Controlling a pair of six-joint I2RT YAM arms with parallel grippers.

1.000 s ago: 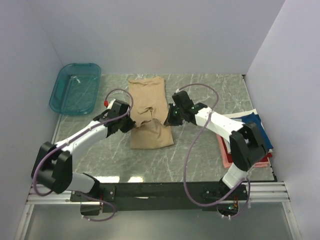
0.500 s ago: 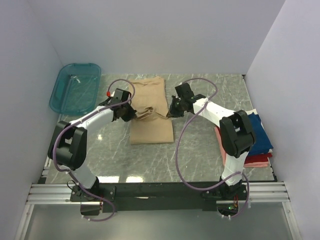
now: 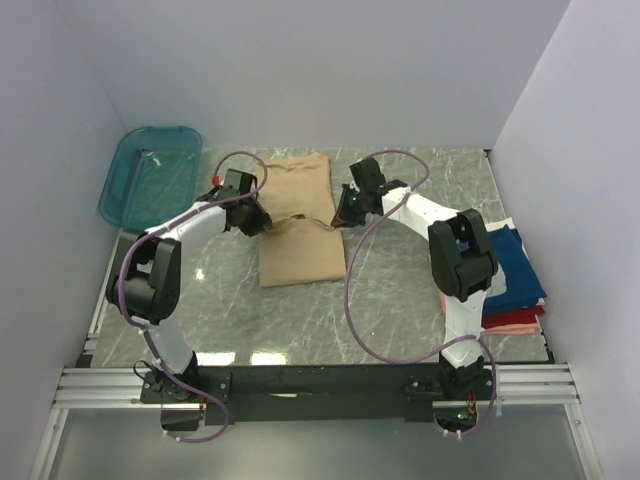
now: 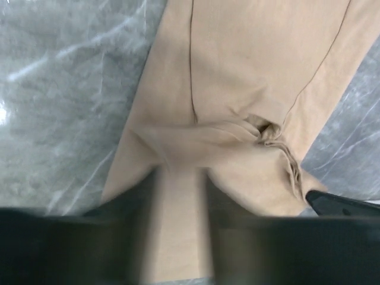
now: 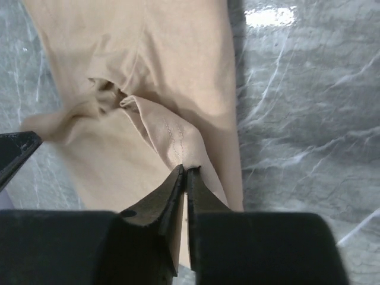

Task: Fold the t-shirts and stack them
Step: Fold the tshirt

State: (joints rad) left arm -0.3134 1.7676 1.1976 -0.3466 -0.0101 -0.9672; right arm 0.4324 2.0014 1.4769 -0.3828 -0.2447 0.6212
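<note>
A tan t-shirt [image 3: 300,205] lies lengthwise in mid-table, bunched into a fold across its middle [image 4: 261,127]. My left gripper [image 3: 256,217] is at the fold's left end. In the left wrist view its blurred jaws [image 4: 181,184] stand apart, open, with tan cloth showing in the gap. My right gripper [image 3: 341,214] is at the fold's right end. Its nearly closed tips [image 5: 187,171] pinch a stitched ridge of the tan t-shirt [image 5: 172,71]. More t-shirts, navy [image 3: 515,265], red and pink [image 3: 510,322], are stacked at the table's right edge.
A teal plastic basket [image 3: 150,176] stands at the back left corner. White walls close in the back and both sides. Grey marble tabletop [image 3: 300,320] shows between the tan shirt and the arm bases. Cables loop above both arms.
Both grippers moved toward the back of the table with the tan shirt's fold. The left jaws then sprang open and let go of the cloth; the right jaws still pinch it.
</note>
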